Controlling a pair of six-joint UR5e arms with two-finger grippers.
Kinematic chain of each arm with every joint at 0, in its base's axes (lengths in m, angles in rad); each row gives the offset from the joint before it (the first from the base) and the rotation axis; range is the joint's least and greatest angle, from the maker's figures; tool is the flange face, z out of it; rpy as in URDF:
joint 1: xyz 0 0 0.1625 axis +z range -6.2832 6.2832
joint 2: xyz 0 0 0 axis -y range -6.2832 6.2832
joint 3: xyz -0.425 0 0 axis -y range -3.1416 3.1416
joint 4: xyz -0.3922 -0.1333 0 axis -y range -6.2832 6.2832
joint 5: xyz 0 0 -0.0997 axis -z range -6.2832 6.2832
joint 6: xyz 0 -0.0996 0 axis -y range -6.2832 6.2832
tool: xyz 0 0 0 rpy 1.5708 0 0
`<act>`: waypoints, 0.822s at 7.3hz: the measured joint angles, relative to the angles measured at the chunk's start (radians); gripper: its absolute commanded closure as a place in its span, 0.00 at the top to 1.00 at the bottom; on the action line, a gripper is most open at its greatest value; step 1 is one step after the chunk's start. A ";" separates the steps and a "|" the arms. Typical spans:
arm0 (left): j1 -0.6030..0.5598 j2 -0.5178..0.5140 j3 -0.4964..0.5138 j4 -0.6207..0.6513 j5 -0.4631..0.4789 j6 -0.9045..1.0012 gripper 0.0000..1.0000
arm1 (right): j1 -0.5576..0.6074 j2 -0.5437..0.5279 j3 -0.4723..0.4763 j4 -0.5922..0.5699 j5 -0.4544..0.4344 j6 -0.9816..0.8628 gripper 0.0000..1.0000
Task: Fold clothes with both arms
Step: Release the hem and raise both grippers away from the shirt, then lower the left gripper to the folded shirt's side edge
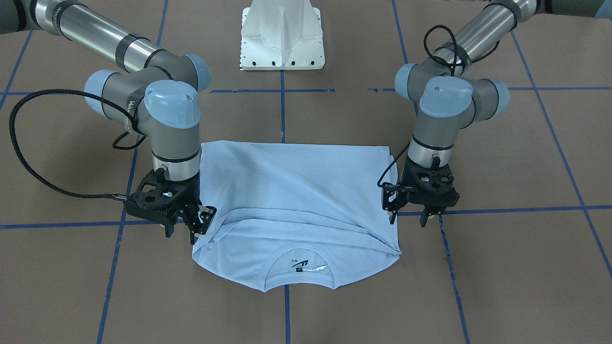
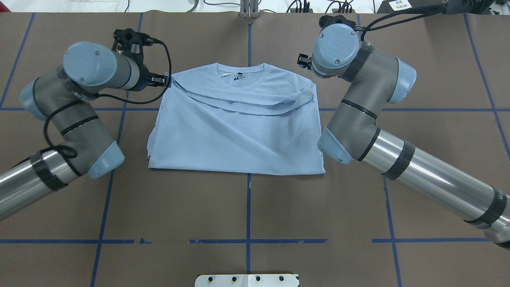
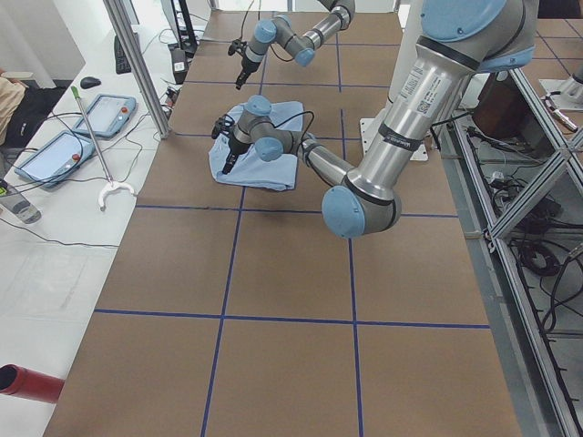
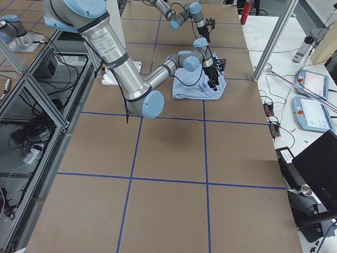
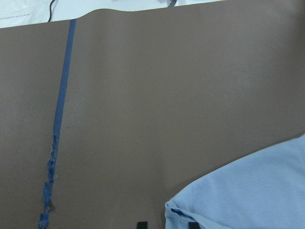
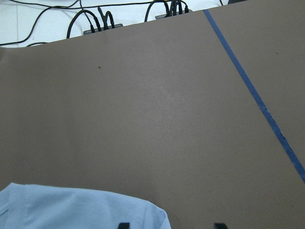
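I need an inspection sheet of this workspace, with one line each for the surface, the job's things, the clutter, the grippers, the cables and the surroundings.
Surface: brown table marked with a grid of blue tape, frayed in places.
Job's things: light blue T-shirt lies folded, with its collar on the side away from the base.
Clutter: nothing seen on the table.
Grippers: left gripper and right gripper are both open, one at each side edge of the T-shirt, holding nothing.
Cables: black cable loops wide out from the right gripper.
Surroundings: pendants lie beside the table.
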State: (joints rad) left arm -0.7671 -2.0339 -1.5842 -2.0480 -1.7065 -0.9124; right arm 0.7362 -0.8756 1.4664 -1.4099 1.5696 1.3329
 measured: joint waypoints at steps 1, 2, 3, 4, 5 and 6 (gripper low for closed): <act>0.028 0.090 -0.106 -0.005 -0.022 -0.026 1.00 | 0.000 -0.003 0.001 0.020 0.004 -0.007 1.00; 0.078 0.174 -0.192 -0.018 -0.029 -0.079 0.85 | 0.000 -0.004 0.001 0.030 0.005 -0.009 1.00; 0.133 0.235 -0.239 -0.044 -0.015 -0.139 0.57 | 0.000 -0.005 0.002 0.034 0.005 -0.010 1.00; 0.192 0.269 -0.251 -0.069 0.021 -0.200 0.49 | -0.001 -0.005 0.002 0.035 0.005 -0.010 1.00; 0.232 0.283 -0.248 -0.081 0.049 -0.241 0.49 | -0.001 -0.005 0.002 0.036 0.005 -0.011 1.00; 0.250 0.289 -0.243 -0.086 0.060 -0.260 0.49 | -0.001 -0.005 0.002 0.037 0.005 -0.011 1.00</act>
State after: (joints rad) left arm -0.5173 -1.7453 -1.8276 -2.1343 -1.6460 -1.1723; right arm 0.7350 -0.8805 1.4679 -1.3732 1.5743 1.3223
